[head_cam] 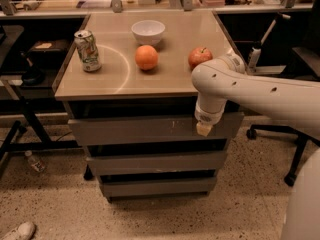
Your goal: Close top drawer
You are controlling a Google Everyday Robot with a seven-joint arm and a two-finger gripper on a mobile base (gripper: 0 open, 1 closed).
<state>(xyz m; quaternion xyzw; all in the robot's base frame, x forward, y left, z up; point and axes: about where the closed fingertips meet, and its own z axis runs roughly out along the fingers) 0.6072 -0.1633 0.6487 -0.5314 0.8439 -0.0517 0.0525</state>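
Hanging tip-down from the bent white arm (260, 91), the hand (204, 129) sits in front of the right part of the top drawer (135, 130), its cream tip over the front panel. The hand is clenched; whether it actually touches the panel cannot be told. The top drawer stands pulled out a little from under the table (110, 81), with a dark gap showing above its long grey front, which bears small white scratches near the hand. Below it are two narrower grey drawer fronts (155, 162), both further back. On the table stand a drink can (87, 50) at the left, a white bowl (148, 31) at the back, an orange (146, 57) in the middle and a red apple (200, 57) to the right, just behind the arm's elbow.
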